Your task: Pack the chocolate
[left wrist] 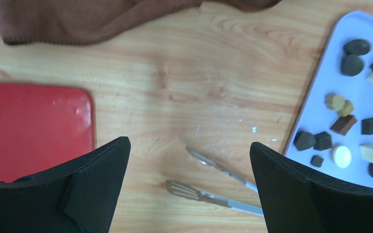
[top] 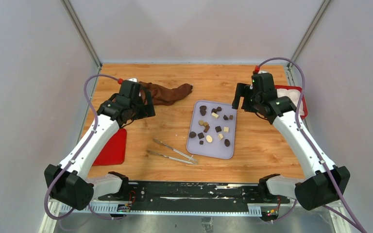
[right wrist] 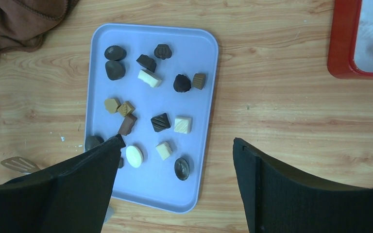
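- Left gripper [left wrist: 189, 144] and right gripper [right wrist: 178, 140]: fingers spread wide, empty.
- Cloth [top: 167, 93]: partly behind left gripper.
- Tray [right wrist: 194, 187]: holds the chocolate [right wrist: 161, 122]; two pieces partly under a right finger.
- Red box [top: 302, 104]: partly hidden by right gripper, white contents unclear.
- Tongs [top: 172, 151]: just left of tray.

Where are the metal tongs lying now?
In the top view, the tongs lie between the red lid and the lavender tray, beside its near-left corner.

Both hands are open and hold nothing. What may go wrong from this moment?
The tongs lie flat on the table; the left hand may slip off the thin metal.
Two tan chocolates touch each other, so one grab may take or push both.
A dark piece sits at the left edge of the lavender tray and could be knocked off.
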`<state>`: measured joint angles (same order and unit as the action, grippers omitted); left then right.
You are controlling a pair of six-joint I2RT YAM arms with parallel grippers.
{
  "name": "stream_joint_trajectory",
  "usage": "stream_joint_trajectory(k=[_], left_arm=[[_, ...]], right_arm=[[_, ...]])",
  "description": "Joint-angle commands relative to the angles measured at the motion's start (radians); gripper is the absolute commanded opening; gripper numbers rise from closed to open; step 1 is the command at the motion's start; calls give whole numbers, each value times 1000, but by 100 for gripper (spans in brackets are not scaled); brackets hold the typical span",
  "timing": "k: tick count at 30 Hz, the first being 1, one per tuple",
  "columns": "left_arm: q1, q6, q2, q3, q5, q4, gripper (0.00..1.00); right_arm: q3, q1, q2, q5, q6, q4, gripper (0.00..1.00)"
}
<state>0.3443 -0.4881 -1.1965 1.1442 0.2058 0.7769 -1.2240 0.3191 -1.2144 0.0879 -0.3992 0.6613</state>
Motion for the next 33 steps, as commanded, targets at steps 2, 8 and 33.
stream_joint_trajectory(k=[2, 8, 33], left_arm=[[5, -69, 8, -55, 24, 77, 99], [5, -111, -2, -67, 42, 103, 99], [-157, -65, 39, -37, -31, 194, 100]], right_arm=[[32, 87, 1, -63, 24, -44, 88], [-11, 402, -134, -136, 181, -93, 85], [-74, 868, -597, -44, 386, -230, 92]])
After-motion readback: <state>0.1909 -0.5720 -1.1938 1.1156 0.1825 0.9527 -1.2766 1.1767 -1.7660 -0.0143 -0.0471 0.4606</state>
